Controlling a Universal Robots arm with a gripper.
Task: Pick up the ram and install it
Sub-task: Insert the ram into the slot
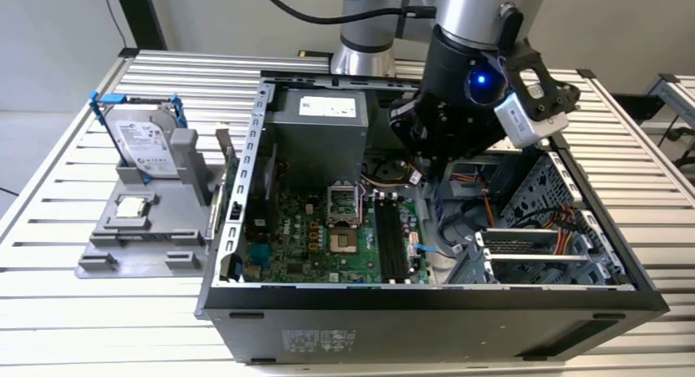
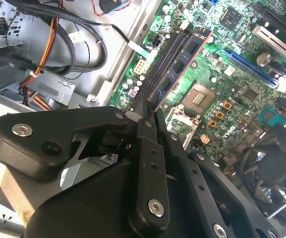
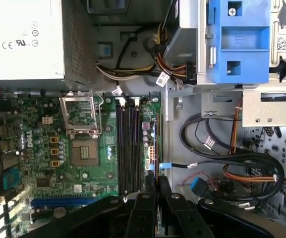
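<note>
Broadly, a ribbed aluminium counter (image 1: pixel 65 304) carries an open black steel computer case (image 1: pixel 434 316). Its grey power supply (image 3: pixel 19 39) bears a white printed label. Over the green motherboard (image 3: pixel 108 173), the black tool (image 2: pixel 150 113) is pressed together on one end of the ram (image 2: pixel 185 62). The ram is a thin dark stick with bluish chips, held edge-down along the black memory slots (image 3: pixel 128 148) and seemingly above them rather than seated.

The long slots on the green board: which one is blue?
The blue slot beside the processor socket; the memory slots are black, its neighbour white.
</note>
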